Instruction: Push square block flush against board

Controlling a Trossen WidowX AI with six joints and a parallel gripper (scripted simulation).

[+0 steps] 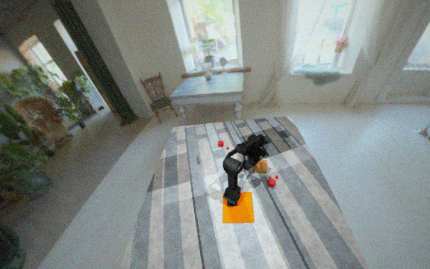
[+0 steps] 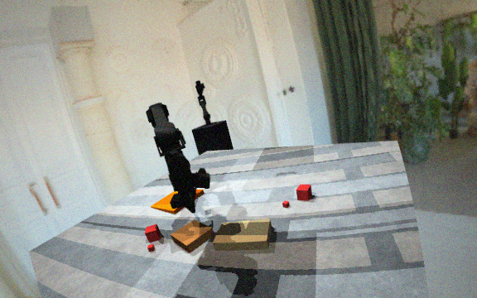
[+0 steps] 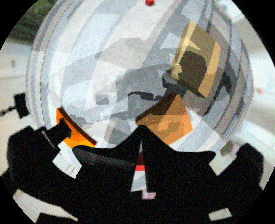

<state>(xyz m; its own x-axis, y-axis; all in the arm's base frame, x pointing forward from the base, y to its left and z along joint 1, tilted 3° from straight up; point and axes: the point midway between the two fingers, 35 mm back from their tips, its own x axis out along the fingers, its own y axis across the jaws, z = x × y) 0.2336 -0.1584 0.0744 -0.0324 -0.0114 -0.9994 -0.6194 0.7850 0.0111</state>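
Bright windows (image 1: 212, 31) light pale walls (image 1: 263, 41) behind a wooden chair (image 1: 154, 88).

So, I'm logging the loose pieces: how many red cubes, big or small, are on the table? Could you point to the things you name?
4. By the square block (image 1: 260, 167) (image 2: 192, 235) (image 3: 172, 122): a larger red cube (image 1: 272, 182) (image 2: 152, 233) and a tiny one. Beyond the board (image 2: 243, 235) (image 3: 195, 62): another such pair. The arm may hide more.
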